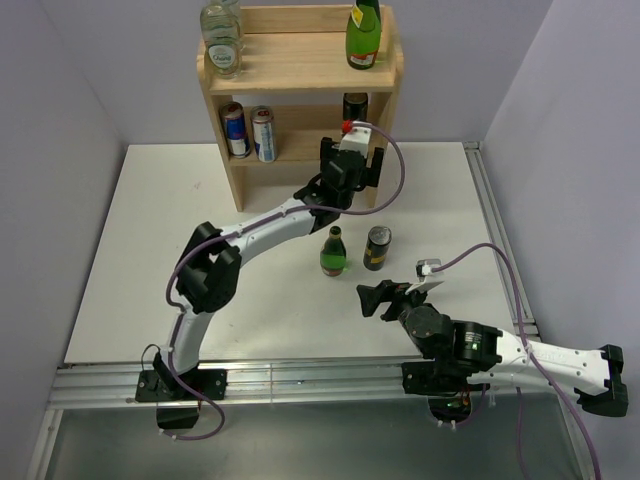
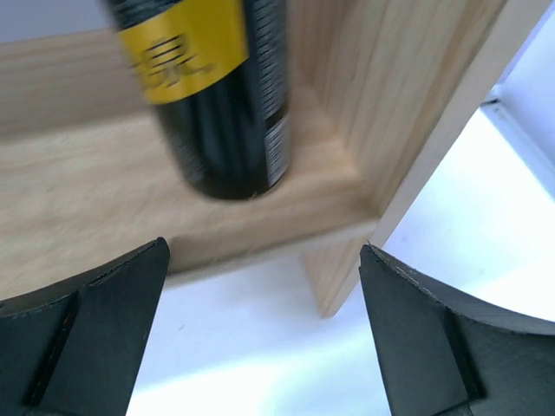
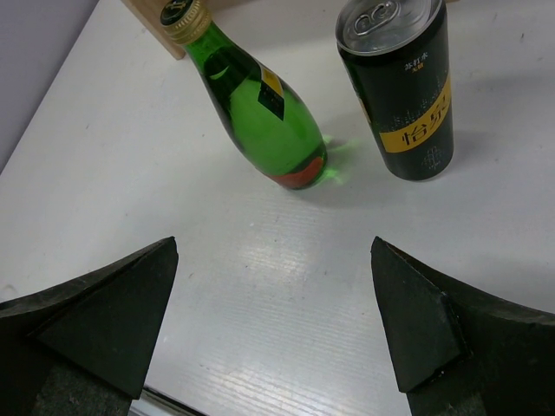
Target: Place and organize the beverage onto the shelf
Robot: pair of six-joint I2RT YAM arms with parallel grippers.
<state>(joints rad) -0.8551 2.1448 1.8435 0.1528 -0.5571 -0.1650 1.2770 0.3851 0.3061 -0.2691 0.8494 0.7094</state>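
Left gripper [image 2: 260, 347] is spread wide in front of the shelf [image 1: 300, 75], its blunt matte-black fingers [image 2: 87, 338] touching nothing. Just beyond the tips, the shelved can [image 2: 217, 95], glossy black with a yellow label band, stands upright in the right corner of the middle tier, close to the side panel. The shelf is pale, grainy, unpainted wood and stands at the far edge of the white table [image 1: 150, 250], against the back wall. The left arm rises from its base to a bent elbow, and its white forearm stretches out toward the middle tier.

Right gripper [image 3: 273, 329] is also spread and empty, with wedge-shaped black fingers [image 3: 104, 312] low over the faintly ribbed tabletop. The right arm is folded low near its base, wrist aimed at two drinks near mid-table. These are a small bottle [image 3: 260, 108] of green glass with a gold cap, and just beside it but apart, a table can [image 3: 403, 87], a slim black cylinder with a yellow band and silver lid.

On the rimmed top tier stand a clear bottle [image 1: 222, 40] at the left and a tall green bottle [image 1: 363, 35] at the right. A blue can [image 1: 236, 130] and a silver can [image 1: 264, 135] share the middle tier's left side.
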